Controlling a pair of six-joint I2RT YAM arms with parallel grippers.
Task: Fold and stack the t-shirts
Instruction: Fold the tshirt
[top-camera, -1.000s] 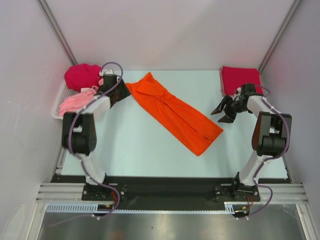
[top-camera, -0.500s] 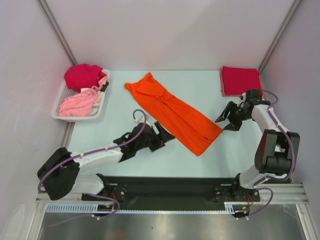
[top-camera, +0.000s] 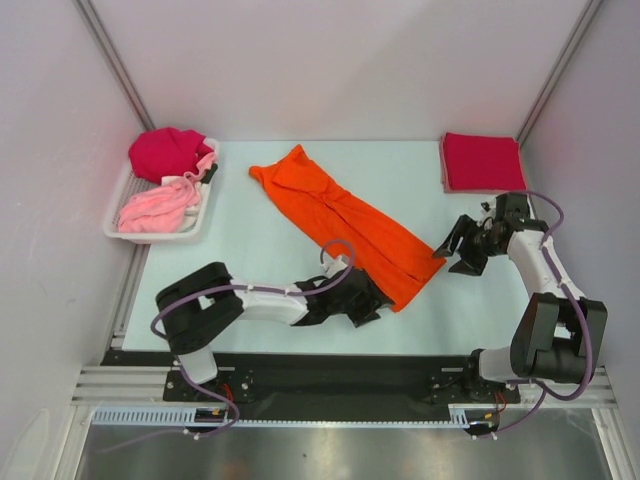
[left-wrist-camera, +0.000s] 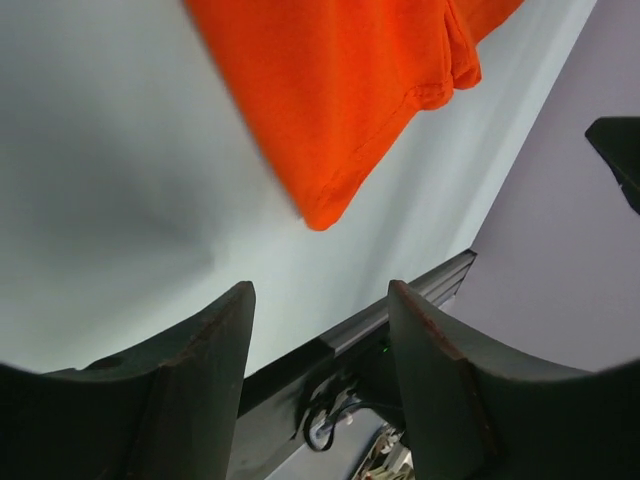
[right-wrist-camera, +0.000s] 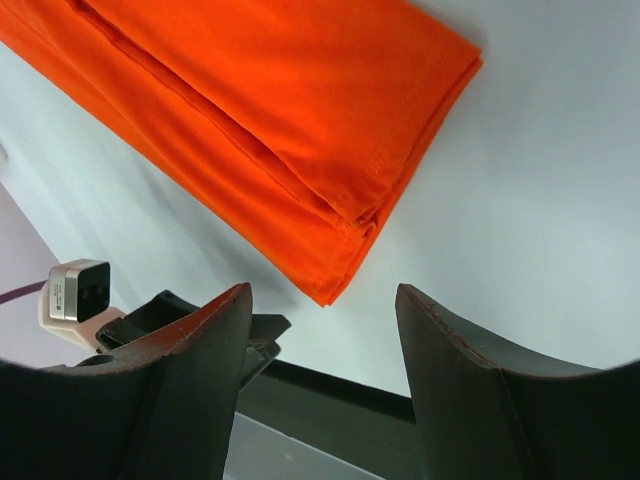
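Observation:
The orange t-shirt (top-camera: 345, 225) lies as a long folded strip, running diagonally from back left to front right. My left gripper (top-camera: 372, 306) sits low at the strip's near end and is open and empty. In the left wrist view the orange hem corner (left-wrist-camera: 330, 190) lies just ahead of the left gripper (left-wrist-camera: 320, 295). My right gripper (top-camera: 452, 252) is open beside the same end's right corner. The right wrist view has the folded orange end (right-wrist-camera: 300, 150) ahead of the right gripper (right-wrist-camera: 322, 295). A folded crimson t-shirt (top-camera: 481, 161) lies at the back right.
A white tray (top-camera: 190, 226) at the back left holds a bunched magenta shirt (top-camera: 164, 152) and a pale pink shirt (top-camera: 152, 209). The table's black front rail (top-camera: 330, 365) runs close to the left gripper. Grey walls close both sides.
The left arm has swung from the tray down to the front, stopping at the orange shirt's near end. The right gripper has moved nearer, towards that same end.

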